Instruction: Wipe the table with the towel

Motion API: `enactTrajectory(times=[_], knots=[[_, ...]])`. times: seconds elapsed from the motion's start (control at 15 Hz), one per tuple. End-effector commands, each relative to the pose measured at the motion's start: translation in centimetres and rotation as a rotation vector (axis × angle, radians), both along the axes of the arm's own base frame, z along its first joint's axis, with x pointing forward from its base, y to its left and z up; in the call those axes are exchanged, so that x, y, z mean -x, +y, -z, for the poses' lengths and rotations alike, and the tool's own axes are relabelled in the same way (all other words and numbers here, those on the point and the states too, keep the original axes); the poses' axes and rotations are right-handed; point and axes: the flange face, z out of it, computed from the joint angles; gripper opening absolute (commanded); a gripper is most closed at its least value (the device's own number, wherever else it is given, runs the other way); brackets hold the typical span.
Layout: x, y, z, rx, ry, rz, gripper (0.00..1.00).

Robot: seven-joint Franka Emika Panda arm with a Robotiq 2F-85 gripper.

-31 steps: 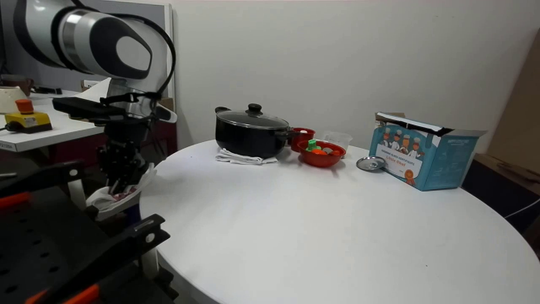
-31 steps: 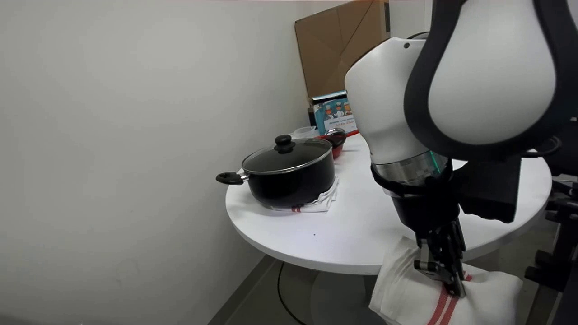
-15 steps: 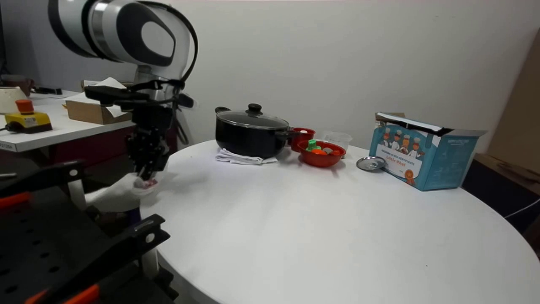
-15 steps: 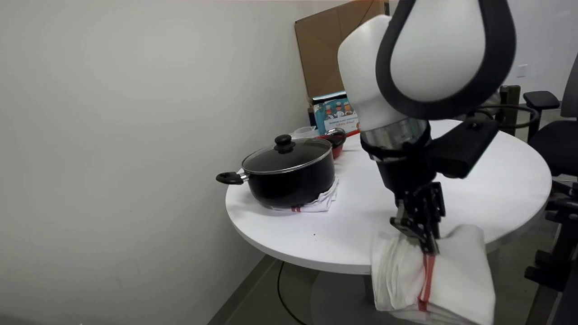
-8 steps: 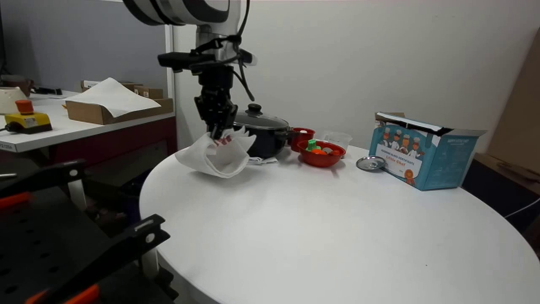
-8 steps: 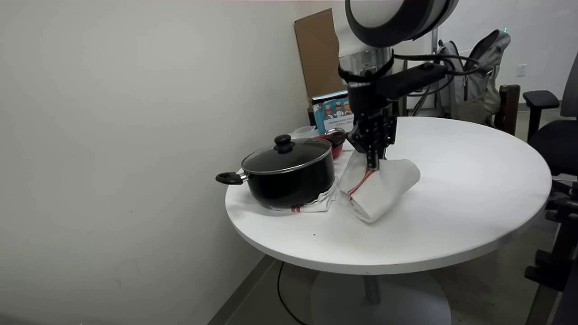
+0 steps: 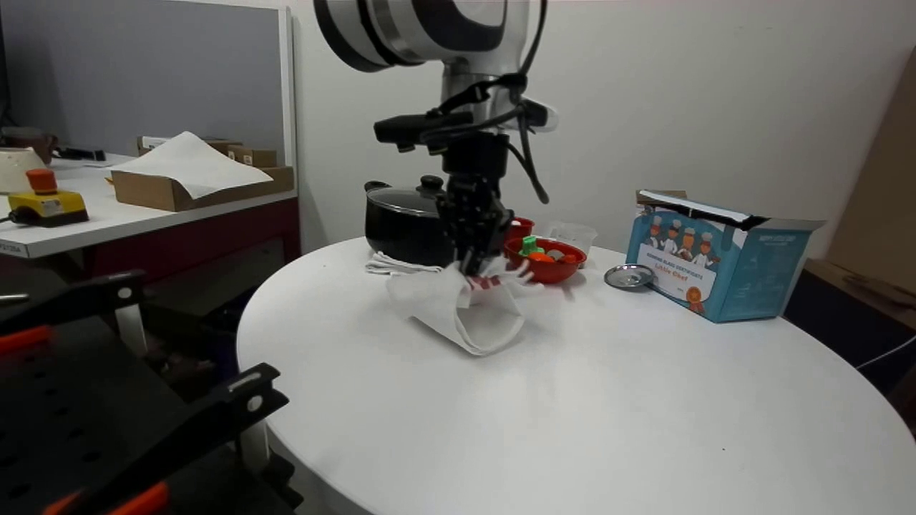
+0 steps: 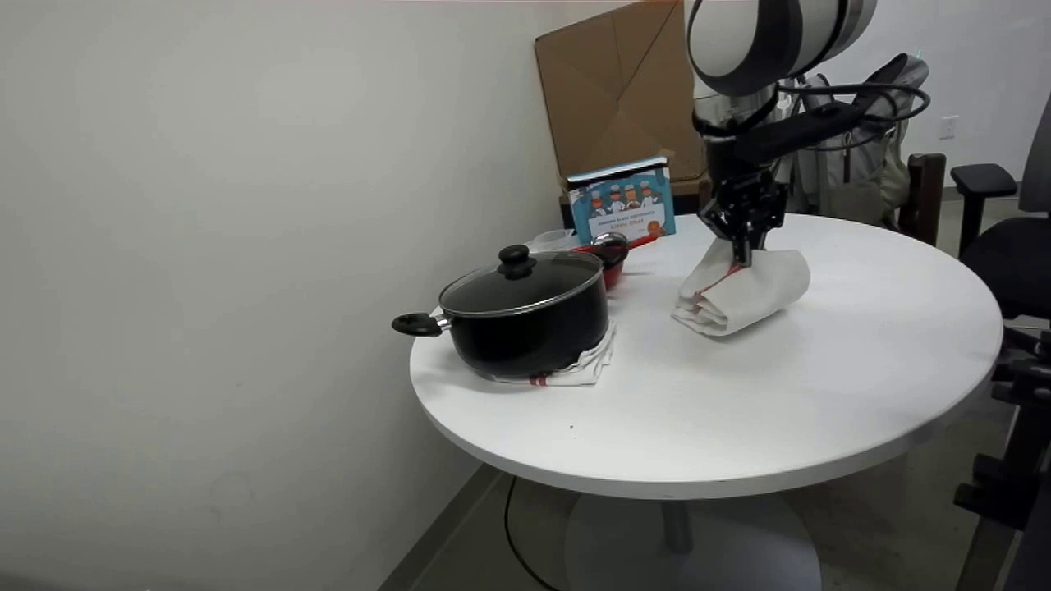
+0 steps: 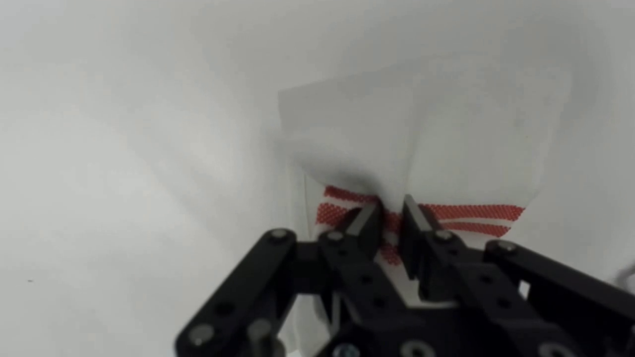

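Note:
The large round white table shows in both exterior views and fills the wrist view's background. The towel, white with red stripes, hangs bunched and rolled from my gripper, also in an exterior view. Its lower folds are at or just above the table top; I cannot tell whether they touch. In the wrist view, my gripper is shut on a pinched fold of the towel across its red stripes.
A black lidded pot stands on a folded striped cloth near the wall. Beside it are a red bowl with toy food, a clear cup and a small metal lid. A blue box stands farther right.
My gripper has carried the towel up from beside the table's edge, over the table top, past the pot and toward the middle. The gripper stays shut on it throughout.

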Motion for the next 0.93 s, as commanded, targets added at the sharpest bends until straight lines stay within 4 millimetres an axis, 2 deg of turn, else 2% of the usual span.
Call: enactTrajectory(times=[0.0,0.13,0.2,0.33,0.47,0.6,0.73,0.87], knots=[[0.8,-9.2,1.2,0.036,0.018,0.197,0.07],[1.9,-13.2,2.3,0.055,0.039,0.276,0.07],[2.4,-14.5,2.9,0.063,0.052,0.304,0.07],[3.4,-15.4,4.8,0.067,0.091,0.324,0.07],[3.8,-14.2,6.7,0.06,0.13,0.307,0.07],[4.0,-10.9,8.8,0.049,0.169,0.25,0.07],[4.5,-6.0,10.6,0.03,0.206,0.152,0.07],[4.4,-2.0,10.4,0.025,0.213,0.062,0.07]])
